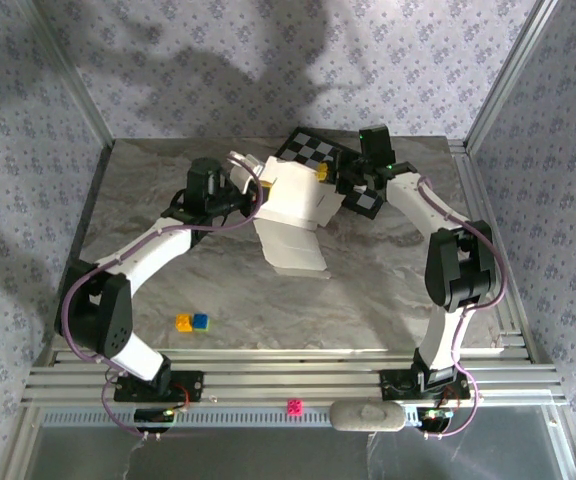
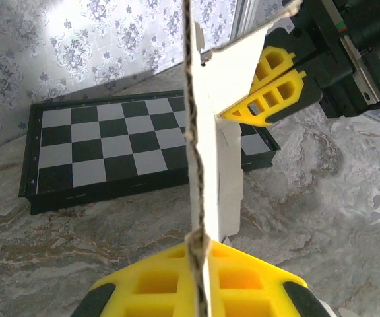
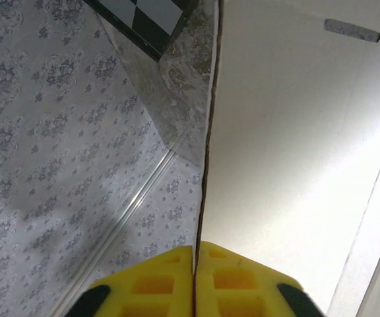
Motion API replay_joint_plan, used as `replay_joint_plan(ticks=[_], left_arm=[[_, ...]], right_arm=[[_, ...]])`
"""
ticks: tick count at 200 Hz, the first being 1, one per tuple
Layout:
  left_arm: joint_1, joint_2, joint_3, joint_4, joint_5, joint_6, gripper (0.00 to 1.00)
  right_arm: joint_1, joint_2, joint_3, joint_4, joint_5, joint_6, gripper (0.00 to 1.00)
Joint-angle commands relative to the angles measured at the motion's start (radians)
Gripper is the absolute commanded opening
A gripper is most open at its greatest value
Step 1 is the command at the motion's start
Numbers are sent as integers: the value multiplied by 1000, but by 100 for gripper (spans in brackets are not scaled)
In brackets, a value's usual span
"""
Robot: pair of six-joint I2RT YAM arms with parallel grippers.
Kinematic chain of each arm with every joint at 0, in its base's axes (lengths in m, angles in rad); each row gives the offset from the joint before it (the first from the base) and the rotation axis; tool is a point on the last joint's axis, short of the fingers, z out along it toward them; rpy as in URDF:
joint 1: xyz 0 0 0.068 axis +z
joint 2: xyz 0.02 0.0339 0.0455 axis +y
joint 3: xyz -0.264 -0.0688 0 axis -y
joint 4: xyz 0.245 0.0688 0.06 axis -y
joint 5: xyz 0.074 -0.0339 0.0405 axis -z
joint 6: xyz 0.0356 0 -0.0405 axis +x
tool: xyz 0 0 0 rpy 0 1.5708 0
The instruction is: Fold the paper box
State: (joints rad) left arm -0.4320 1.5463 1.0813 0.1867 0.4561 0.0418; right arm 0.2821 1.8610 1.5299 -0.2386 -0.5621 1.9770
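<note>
Paper box: The white paper box [image 1: 293, 205] is in the middle of the table [image 1: 388, 280], held between the two arms. It is partly folded. One long white flap reaches down toward the near side. It is not clear whether the flap rests on the table.
Left gripper: The left gripper [image 2: 200, 264] is clamped tight on the left edge of the paper box. In the left wrist view, the thin cardboard edge runs straight up between its two yellow fingers [image 2: 150, 284].
Right gripper: The right gripper [image 3: 194, 264] is pinched tight on the right side of the paper box. In its own view, the two yellow fingers press together with the cardboard edge between them. A big white wall of the box stands just to the right.
Checkered board: The black and white checkered board [image 2: 137, 142] lies flat on the far side of the table, just behind the paper box. From above, the box hides part of it.
Small blocks: A yellow block [image 1: 183, 322] and a blue block [image 1: 200, 321] sit touching each other on the near left part of the table, well apart from the box.
Pink cube: A pink cube [image 1: 294, 406] sits on the metal rails [image 1: 288, 375] at the near edge, between the two arm bases.
</note>
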Motion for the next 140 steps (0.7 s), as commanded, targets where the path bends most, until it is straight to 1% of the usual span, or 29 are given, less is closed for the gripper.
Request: replay_joint_plan(ticks=[1,3,9,14,21,24,26,30,37,49,58,68,89,97,106,125,140], left_arm=[[6,-14,2,28,-11,-26,11],[7,-15,3,29,-23,-35,14],[11,-19,1,31,-56,-71,27],[17,-24,-1,40,-77,-109,34],[27,-35,-6,50,-105,-185,42],[31,-41,-5,49,-124,-227,49],[33,-44,-1,41,-144,-256,51],[39,-51,7,17,-177,-313,53],[48,-64,40,-63,-235,-415,53],[71,-80,112,-246,-324,-593,53],[88,-94,159,-378,-351,-705,53],[103,-117,194,-508,-374,-812,52],[123,-194,210,-601,-341,-1030,50],[130,-214,215,-601,-308,-1125,49],[129,-225,233,-594,-288,-1202,47],[118,-182,335,-676,-242,-1350,44],[84,-124,433,-806,-223,-1457,44]], right_arm=[[10,-21,12,17,37,14,0],[10,-25,9,18,42,14,0],[13,-39,-4,22,71,9,0],[15,-52,-15,25,96,4,0],[22,-71,-36,37,138,-5,0],[25,-80,-45,41,159,-10,0],[29,-86,-51,44,175,-14,0],[34,-99,-63,45,206,-22,0],[50,-124,-82,43,275,-42,0],[82,-163,-121,40,395,-58,0],[108,-181,-155,66,469,-47,0],[133,-188,-193,111,524,-25,0],[169,-183,-220,170,589,-25,0],[175,-176,-216,172,594,-36,0],[183,-167,-209,171,595,-40,0],[197,-151,-200,162,598,-41,0],[204,-144,-189,150,603,-49,0]])
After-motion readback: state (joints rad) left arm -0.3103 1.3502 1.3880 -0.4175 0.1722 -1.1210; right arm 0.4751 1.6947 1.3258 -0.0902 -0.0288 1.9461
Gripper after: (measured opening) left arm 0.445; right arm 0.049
